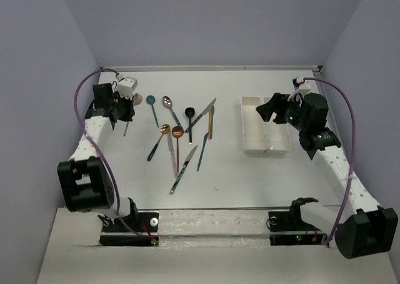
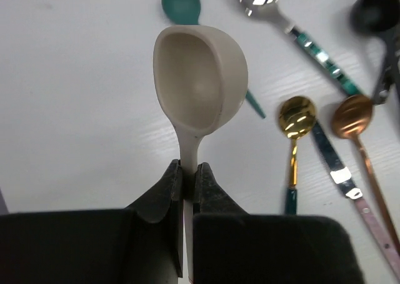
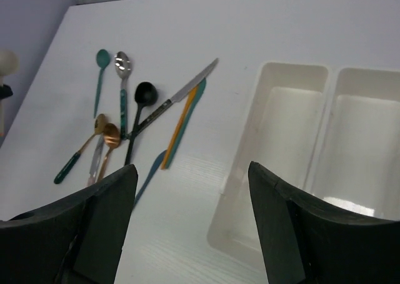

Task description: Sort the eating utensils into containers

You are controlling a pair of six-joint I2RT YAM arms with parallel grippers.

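Left gripper (image 2: 189,171) pinches the beige spoon (image 2: 200,87) by its thin handle, far left. Trays (image 1: 244,127) sit well apart, right side: spoon may swivel or slip in transit. Right gripper (image 3: 190,177) wide open, empty, near trays.

Pinched the beige spoon (image 2: 200,87) by its stem in left gripper (image 2: 189,171), bowl beyond the jaws; held right gripper (image 3: 192,171) spread wide.

A robotics lab cell: plain lavender panels (image 1: 206,21) enclose a white desk (image 1: 250,184) on its left, far and right edges; a left arm (image 1: 94,131) and a right arm (image 1: 334,162) are bolted at its near edge.
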